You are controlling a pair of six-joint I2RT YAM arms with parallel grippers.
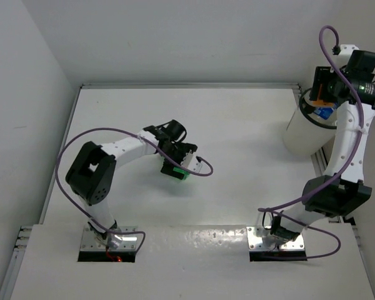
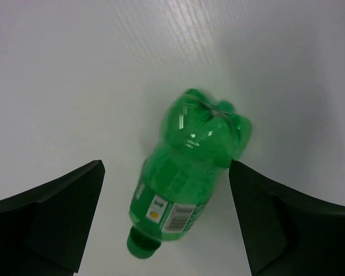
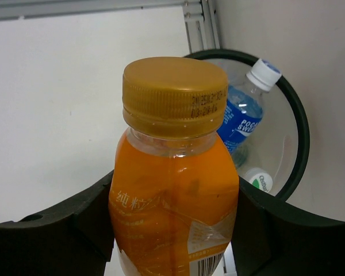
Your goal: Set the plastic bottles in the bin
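Overhead, at the upper right, the right jaws pinch the orange bottle (image 3: 175,190) beside the bin (image 1: 297,137), best released only once centred above its rim, while the left jaws stand spread astride the green bottle (image 2: 190,167) lying on the table (image 2: 75,69) left of centre.

The green bottle (image 2: 190,167), white label; orange bottle (image 3: 172,201), gold cap; blue-labelled bottle (image 3: 238,123), white cap; white bin (image 1: 297,136), black rim

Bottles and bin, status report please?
Left pincer open around green bottle lying on table. Right pincer shut on orange bottle at bin. Nothing in the way.
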